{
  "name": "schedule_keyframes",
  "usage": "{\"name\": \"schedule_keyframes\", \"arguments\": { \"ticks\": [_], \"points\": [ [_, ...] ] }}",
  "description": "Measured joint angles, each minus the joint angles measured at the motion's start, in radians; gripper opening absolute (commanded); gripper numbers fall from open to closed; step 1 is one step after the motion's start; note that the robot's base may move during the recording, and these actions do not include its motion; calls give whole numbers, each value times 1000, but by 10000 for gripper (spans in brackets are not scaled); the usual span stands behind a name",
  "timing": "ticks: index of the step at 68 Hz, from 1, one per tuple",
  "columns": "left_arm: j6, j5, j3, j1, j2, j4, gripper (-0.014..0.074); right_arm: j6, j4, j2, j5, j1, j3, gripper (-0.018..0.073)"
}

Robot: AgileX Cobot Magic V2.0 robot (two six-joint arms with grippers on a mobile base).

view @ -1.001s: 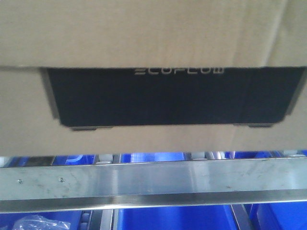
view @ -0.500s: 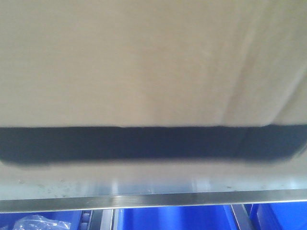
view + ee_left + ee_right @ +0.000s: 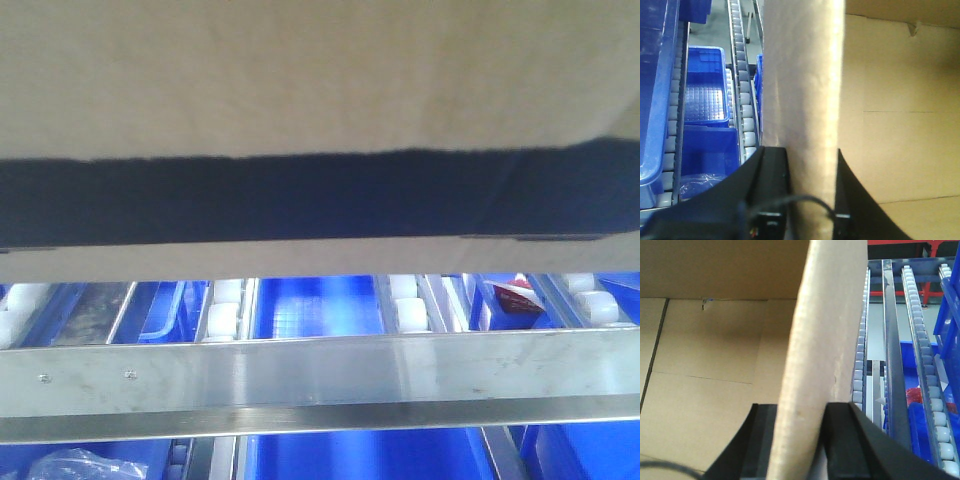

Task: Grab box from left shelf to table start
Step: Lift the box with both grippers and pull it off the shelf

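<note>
In the front view the box (image 3: 300, 80) fills the upper frame, its black panel above the shelf's (image 3: 320, 375) silver rail. Only the wrist views show the arms. At bottom centre of each, the left gripper (image 3: 807, 162) and the right gripper (image 3: 800, 412) pinch a box wall, with blue bins (image 3: 705, 90) and roller tracks (image 3: 925, 340) beside them.

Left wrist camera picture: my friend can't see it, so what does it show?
The left gripper clamps the upright side wall of an open cardboard box, one black jaw outside and one inside. Left of the box, blue bins sit between rows of white rollers.
</note>
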Motion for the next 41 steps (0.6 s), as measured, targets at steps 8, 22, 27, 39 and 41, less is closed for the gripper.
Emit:
{"name": "schedule_keyframes", "arguments": {
  "ticks": [8, 22, 27, 39, 41],
  "points": [
    [0, 4, 2, 0, 0, -2, -99, 0, 0, 0, 0, 0, 0, 60],
    [0, 6, 11, 0, 0, -3, -99, 0, 0, 0, 4, 0, 0, 60],
    [0, 6, 16, 0, 0, -6, -99, 0, 0, 0, 9, 0, 0, 60],
    [-2, 4, 31, 0, 0, -8, -99, -2, -2, 0, 11, 0, 0, 60],
    [-2, 4, 38, 0, 0, -10, -99, -2, -3, 0, 13, 0, 0, 60]
  ]
}}
